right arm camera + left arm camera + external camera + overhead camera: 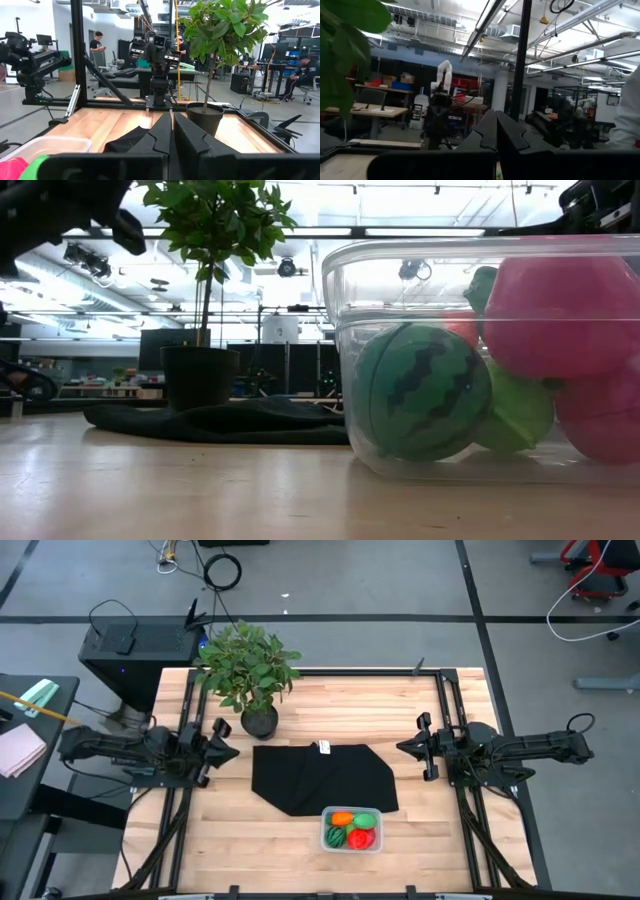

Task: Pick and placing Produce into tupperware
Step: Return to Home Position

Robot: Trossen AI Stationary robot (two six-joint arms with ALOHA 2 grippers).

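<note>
Several small plastic toy fruits and vegetables (351, 828), red, orange and green, fill the small clear rectangular tub (324, 832) on your wooden counter (230, 840), touching the black cloth mat (320, 775). Your left claw (228, 745) and right claw (408, 747) hang pinched together, empty, well apart. The toys look light, smooth and prone to rolling, so grip each across its middle.

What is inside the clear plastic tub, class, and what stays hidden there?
The tub holds a striped green watermelon, an orange piece, red pieces and a light green piece. Anything beneath them is covered, so the full count is unclear.
</note>
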